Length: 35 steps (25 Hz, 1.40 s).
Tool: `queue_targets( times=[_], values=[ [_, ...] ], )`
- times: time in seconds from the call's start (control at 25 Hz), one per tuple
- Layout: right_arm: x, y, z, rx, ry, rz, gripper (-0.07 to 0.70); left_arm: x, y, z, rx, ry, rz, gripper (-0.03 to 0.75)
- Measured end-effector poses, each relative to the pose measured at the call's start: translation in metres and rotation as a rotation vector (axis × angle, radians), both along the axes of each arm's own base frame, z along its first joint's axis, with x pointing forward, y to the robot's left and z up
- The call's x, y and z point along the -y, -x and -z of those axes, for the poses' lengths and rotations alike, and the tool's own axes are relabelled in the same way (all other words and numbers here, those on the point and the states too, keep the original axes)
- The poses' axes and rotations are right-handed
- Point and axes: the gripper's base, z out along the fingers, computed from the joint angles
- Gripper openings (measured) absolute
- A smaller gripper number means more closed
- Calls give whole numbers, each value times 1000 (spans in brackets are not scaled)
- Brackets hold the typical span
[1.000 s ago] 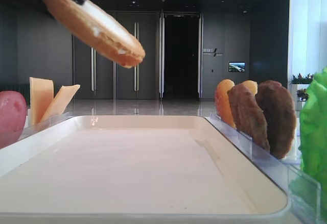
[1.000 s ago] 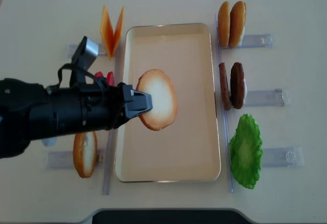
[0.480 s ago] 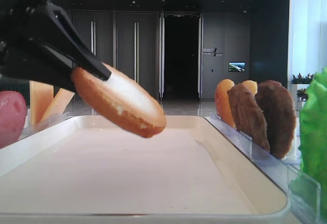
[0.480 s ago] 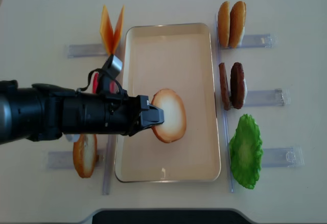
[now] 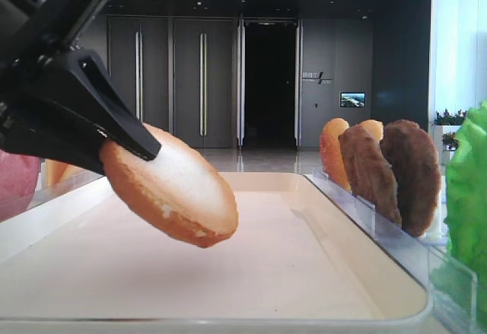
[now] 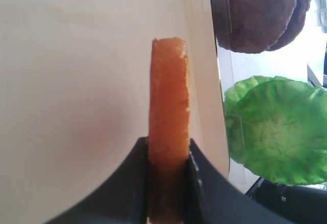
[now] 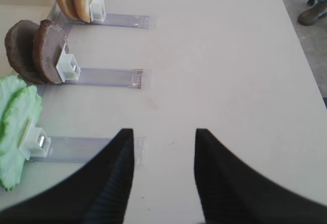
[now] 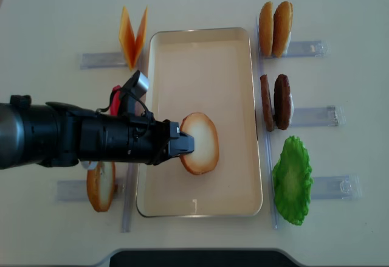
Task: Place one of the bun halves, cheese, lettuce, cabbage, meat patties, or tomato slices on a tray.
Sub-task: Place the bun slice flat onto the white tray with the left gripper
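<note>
I see my left gripper [image 8: 182, 145] clamped on one bun half [image 8: 200, 143], tilted over the tray [image 8: 200, 42], inside its rims. Right gripper [image 7: 163, 147] is spread. Two patties [image 8: 276, 101] stand rightward.

Back wall [image 5: 76, 83]: dark grey panels, tall double doors with vertical bar handles.
Doorway [image 5: 270, 83]: open, unlit.
Wall screen [image 5: 352, 100]: small, lit.
Floor [image 5: 259, 160]: glossy, reflective.
Right side [image 5: 456, 45]: bright white wall, daylight.
Bench [image 8: 340, 11]: pale beige, matte.
</note>
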Motion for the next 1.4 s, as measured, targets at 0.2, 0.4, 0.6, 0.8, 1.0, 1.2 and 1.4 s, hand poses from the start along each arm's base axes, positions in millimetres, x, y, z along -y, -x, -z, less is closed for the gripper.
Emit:
queue_targets(
  times=[0.2,0.4,0.6,0.8,1.0,1.2,1.4],
  values=[
    [0,0,0,0,0,0,303,0,0,0,24,-10,20,120],
    [0,0,0,0,0,0,303,0,0,0,39,-17,31,120],
    [0,0,0,0,0,0,303,0,-1,0,44,-15,31,120],
    [0,0,0,0,0,0,303,-1,-2,1,51,-37,21,120],
    [0,0,0,0,0,0,303,-3,-3,2,67,-58,22,120],
    [0,0,0,0,0,0,303,-3,-4,2,70,-64,21,120],
    [0,0,0,0,0,0,303,-3,-4,2,70,-64,21,120]
  ],
)
